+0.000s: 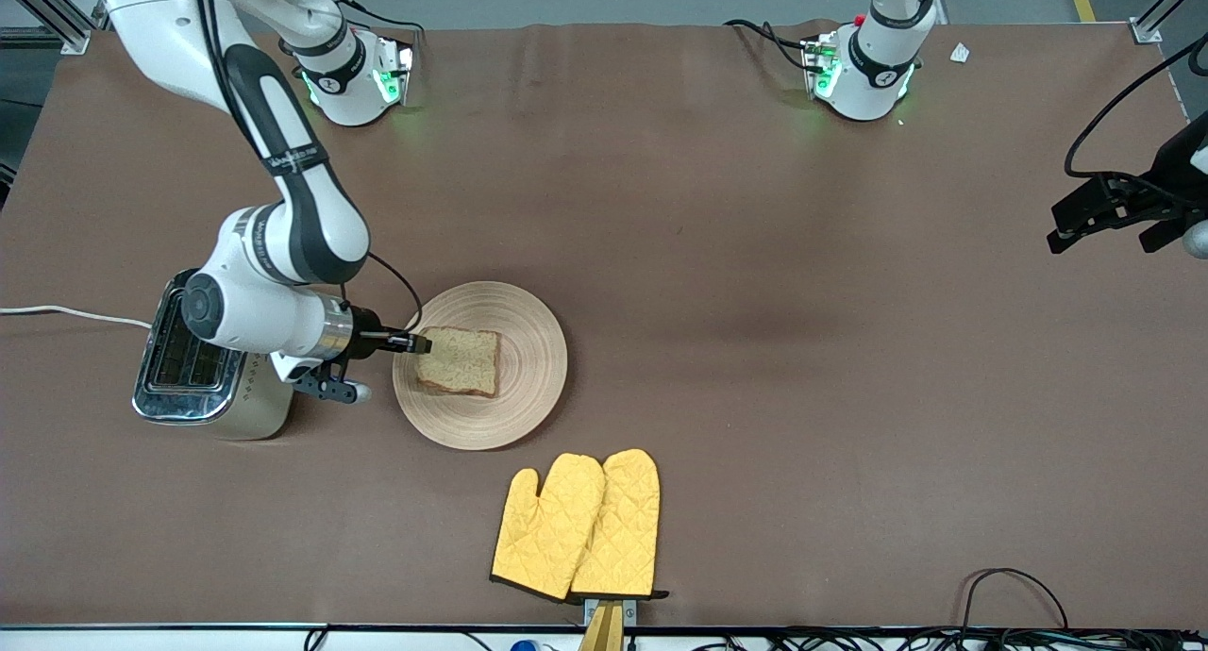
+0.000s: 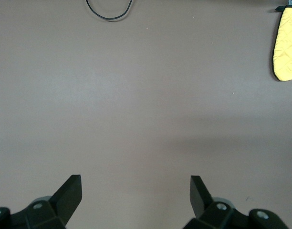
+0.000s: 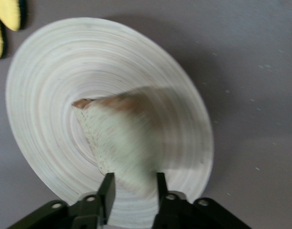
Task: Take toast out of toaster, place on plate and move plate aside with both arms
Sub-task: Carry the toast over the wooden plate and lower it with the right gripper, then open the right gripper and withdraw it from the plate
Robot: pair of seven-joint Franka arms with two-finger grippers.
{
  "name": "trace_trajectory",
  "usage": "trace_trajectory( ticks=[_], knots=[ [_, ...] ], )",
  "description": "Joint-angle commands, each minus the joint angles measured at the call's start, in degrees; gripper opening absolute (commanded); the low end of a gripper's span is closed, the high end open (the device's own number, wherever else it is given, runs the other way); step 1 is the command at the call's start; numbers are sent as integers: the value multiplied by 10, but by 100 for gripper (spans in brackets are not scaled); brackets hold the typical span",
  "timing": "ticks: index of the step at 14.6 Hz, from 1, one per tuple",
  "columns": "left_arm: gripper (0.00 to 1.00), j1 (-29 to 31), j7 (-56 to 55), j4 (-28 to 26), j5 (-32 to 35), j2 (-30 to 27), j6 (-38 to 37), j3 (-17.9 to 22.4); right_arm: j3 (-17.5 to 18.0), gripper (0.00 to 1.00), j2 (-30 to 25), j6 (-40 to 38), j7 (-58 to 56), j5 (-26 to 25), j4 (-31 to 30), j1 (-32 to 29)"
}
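Observation:
The toast [image 1: 459, 360] lies on the round wooden plate [image 1: 528, 387], toward the plate's toaster side. My right gripper [image 1: 422, 343] is low over the plate's rim at the toast's edge. In the right wrist view its fingers [image 3: 108, 188] stand apart, with the blurred toast [image 3: 122, 143] just past the tips and the plate [image 3: 46, 86] under it. My right gripper [image 3: 134, 185] is open. My left gripper [image 1: 1109, 231] waits high over the left arm's end of the table. In the left wrist view it is open [image 2: 136, 191] and empty over bare table.
A silver toaster [image 1: 189, 373] stands beside the plate at the right arm's end, under the right arm's wrist. Two yellow oven mitts [image 1: 578, 524] lie nearer the front camera than the plate; one shows in the left wrist view [image 2: 286, 45].

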Motion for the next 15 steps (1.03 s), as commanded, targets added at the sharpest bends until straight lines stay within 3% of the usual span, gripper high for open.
trace_trajectory(
  ticks=[1, 8, 12, 15],
  knots=[
    [100, 1, 4, 2, 3, -1, -3, 0, 2, 100, -19, -42, -17, 1, -7, -28],
    [100, -2, 12, -10, -16, 14, -32, -8, 2, 100, -141, -142, -26, -147, -3, -115],
    [100, -8, 4, -24, -171, 81, -29, -9, 2, 100, -193, -226, -52, -216, 46, -161],
    [100, -35, 4, -22, -244, 161, 20, -13, 2, 100, -199, -286, -133, -222, 122, -205]
  ],
)
